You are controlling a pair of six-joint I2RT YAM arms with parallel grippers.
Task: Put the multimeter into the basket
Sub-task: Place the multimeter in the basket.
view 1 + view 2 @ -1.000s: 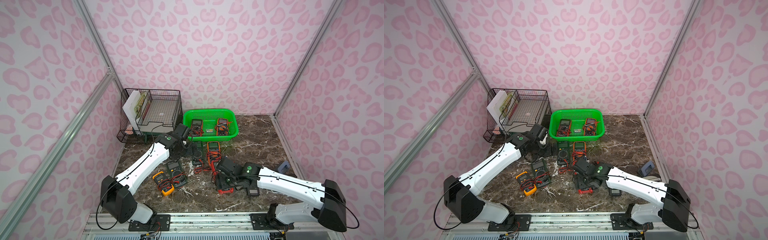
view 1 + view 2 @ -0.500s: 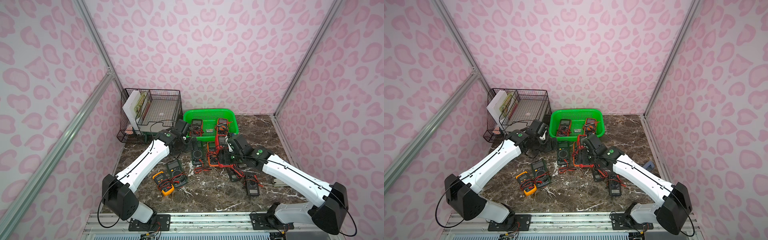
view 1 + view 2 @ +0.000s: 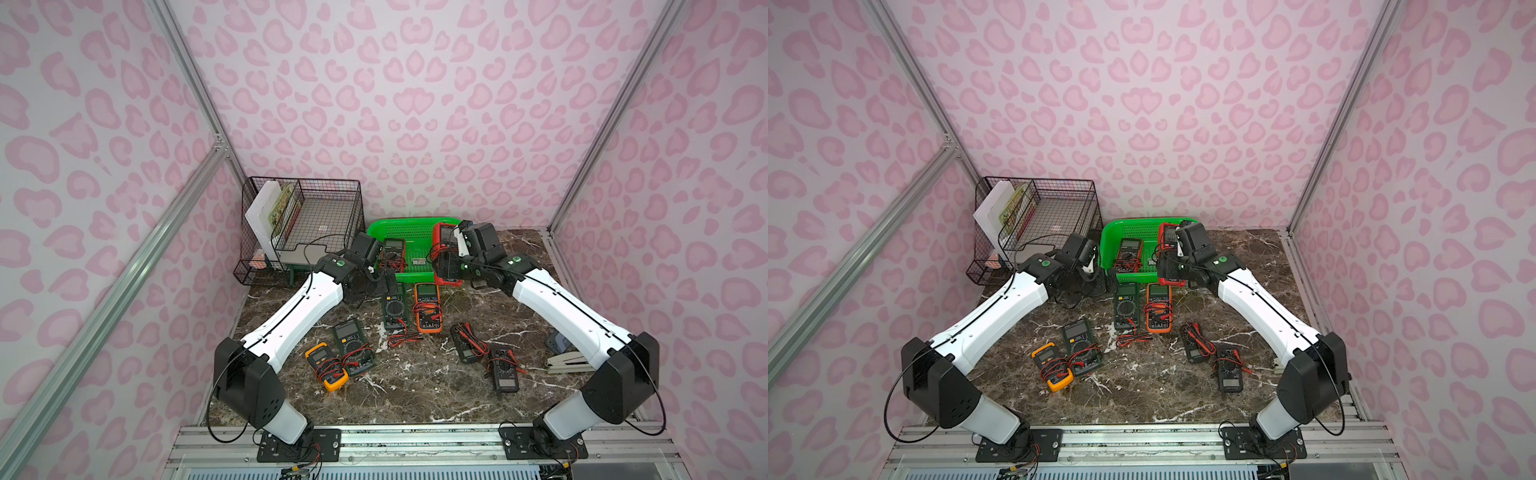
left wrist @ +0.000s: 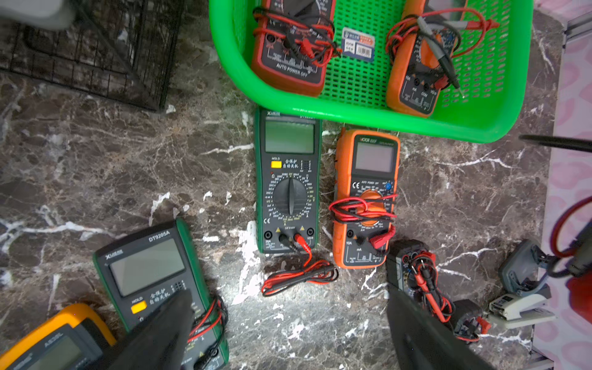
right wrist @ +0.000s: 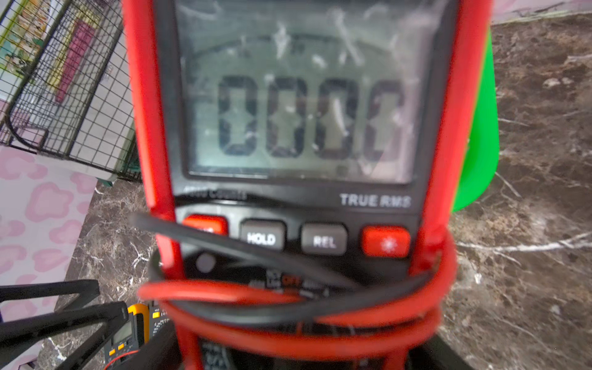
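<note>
The red multimeter (image 5: pixel 298 112) is gripped around its lead-wrapped body by the partly closed right gripper (image 3: pixel 453 268), above the right end of the basket (image 3: pixel 415 245) near the desk's back edge. The left gripper (image 4: pixel 288 304) is spread wide, empty. Lowering beside the orange meter (image 4: pixel 416 64) is advised before release.

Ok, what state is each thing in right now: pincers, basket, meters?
left pincer: open, empty, above the table.
right pincer: shut on the red multimeter.
red multimeter: off the table by the basket, leads wrapped round it.
basket: holds two multimeters, face up.
green multimeter by the basket: flat on the table, leads trailing loose.
orange multimeter: flat beside it, leads wrapped round.
</note>
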